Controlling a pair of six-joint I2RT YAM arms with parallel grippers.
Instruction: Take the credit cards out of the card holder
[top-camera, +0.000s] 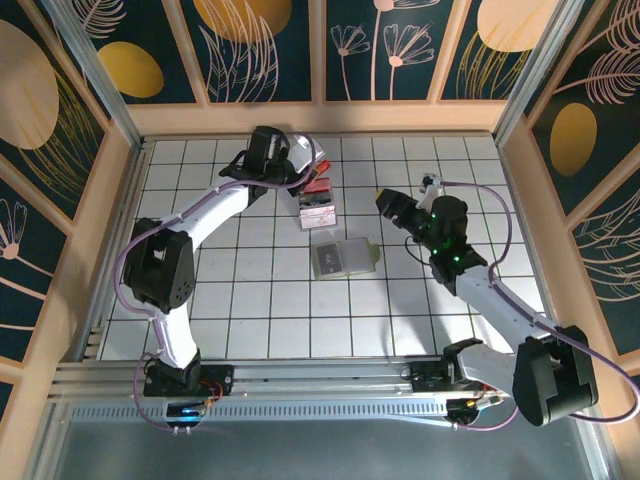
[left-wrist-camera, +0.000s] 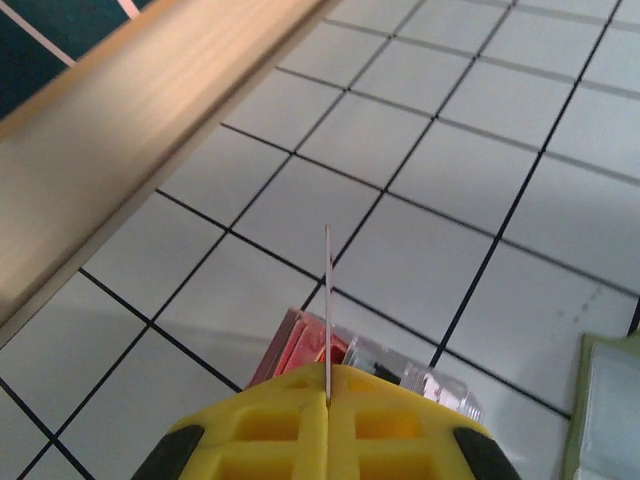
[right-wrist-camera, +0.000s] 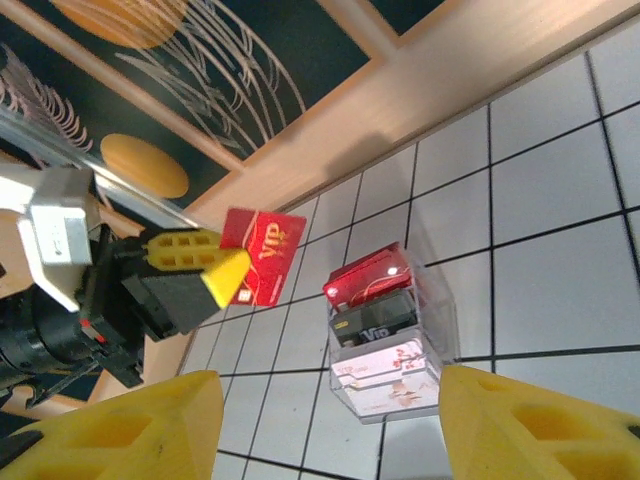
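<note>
Pinching a red VIP card (right-wrist-camera: 265, 255) by one end, the left gripper (left-wrist-camera: 327, 385) has its yellow fingers clamped flat on both faces. From its own wrist camera the card shows only as a hairline edge. It hangs in the air over the far middle of the tiled table (top-camera: 250, 300), right above the far end of a clear box (right-wrist-camera: 385, 335). The box already holds stacked cards (right-wrist-camera: 375, 320): one red, one dark, one pale and flowered.

Over on the right, the right gripper (top-camera: 390, 205) hovers beside that box with its jaws standing wide apart and nothing between them.

The card holder (top-camera: 343, 257) lies opened flat at the middle of the table, nearer than the box and apart from it. A dark card is still left in its pockets, visible from overhead.

As for handling, this card looks light, thin, stiff and slick. A grip at one end could let it swivel, so a firm squeeze across the faces is the safer hold. The holder itself looks light and floppy. Any card left inside is probably best taken by its exposed edge, with the other arm pinning the holder so it doesn't slide along.
</note>
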